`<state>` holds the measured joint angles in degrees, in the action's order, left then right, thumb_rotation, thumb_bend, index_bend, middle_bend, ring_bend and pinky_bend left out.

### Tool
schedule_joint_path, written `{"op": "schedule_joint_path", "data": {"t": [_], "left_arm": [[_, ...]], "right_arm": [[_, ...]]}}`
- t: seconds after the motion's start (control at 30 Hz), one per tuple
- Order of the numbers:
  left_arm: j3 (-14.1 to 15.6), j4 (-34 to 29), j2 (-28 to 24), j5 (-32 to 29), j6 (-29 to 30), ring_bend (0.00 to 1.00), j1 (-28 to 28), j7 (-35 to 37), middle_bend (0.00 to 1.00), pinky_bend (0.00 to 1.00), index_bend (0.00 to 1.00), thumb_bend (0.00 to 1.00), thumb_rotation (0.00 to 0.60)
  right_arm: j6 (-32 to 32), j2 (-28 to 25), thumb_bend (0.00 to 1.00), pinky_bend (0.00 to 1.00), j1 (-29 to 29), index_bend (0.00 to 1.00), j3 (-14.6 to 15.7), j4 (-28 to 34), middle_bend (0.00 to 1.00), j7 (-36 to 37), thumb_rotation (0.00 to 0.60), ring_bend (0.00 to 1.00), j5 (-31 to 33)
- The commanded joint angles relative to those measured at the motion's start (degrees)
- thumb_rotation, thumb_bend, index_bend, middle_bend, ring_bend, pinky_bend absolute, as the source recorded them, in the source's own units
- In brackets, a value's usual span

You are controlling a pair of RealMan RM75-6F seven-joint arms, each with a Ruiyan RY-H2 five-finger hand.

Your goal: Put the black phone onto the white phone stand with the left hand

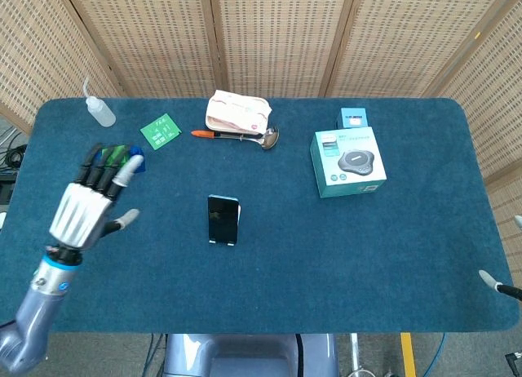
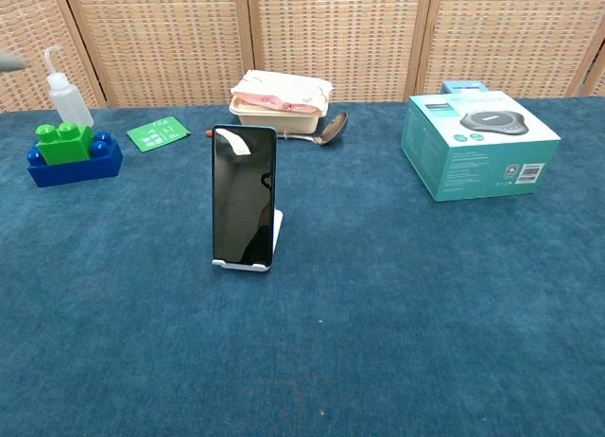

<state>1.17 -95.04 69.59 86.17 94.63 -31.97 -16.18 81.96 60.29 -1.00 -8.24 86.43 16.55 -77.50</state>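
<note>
The slim black phone (image 2: pixel 243 195) stood upright against the small white phone stand (image 2: pixel 272 243) at frame centre, apparently placed, so the silver left hand (image 1: pixel 86 210) hung at left, fingers spread, holding nothing.

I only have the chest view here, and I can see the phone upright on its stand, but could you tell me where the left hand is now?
Observer: The left hand is raised over the table's left side, well apart from the black phone, fingers spread and holding nothing.
Operator: Thank you. Is the right hand anywhere near the phone?
Observer: No. Only a pale tip shows at the head view's far right edge, probably the right hand; I cannot tell whether it is open.
Operator: Is anything behind the teal box?
Observer: Yes, a small blue box sits just behind the teal box, toward the screen.
</note>
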Motion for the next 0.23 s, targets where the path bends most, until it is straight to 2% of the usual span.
{"op": "schedule_joint_path", "data": {"t": [0.03, 0.1, 0.23], "left_arm": [[2.1, -9.0, -5.5, -12.2, 0.2, 0.0, 9.8, 7.7, 0.0, 0.0, 0.0, 0.01, 0.6], [2.9, -9.8, -6.5, -15.2, -1.5, 0.0, 12.6, 11.8, 0.0, 0.0, 0.0, 0.02, 0.6], [3.7, -7.3, -6.5, -14.2, -3.0, 0.0, 14.9, 15.5, 0.0, 0.0, 0.0, 0.02, 0.6]], "right_arm": [[0.1, 0.1, 0.05, 0.0, 0.0, 0.04, 0.1, 0.2, 0.0, -0.4, 0.6, 0.0, -0.1], [0.5, 0.1, 0.05, 0.0, 0.1, 0.04, 0.2, 0.5, 0.0, -0.9, 0.6, 0.0, -0.4], [0.8, 0.2, 0.05, 0.0, 0.1, 0.04, 0.3, 0.7, 0.0, -1.4, 0.6, 0.0, -0.6]]}}
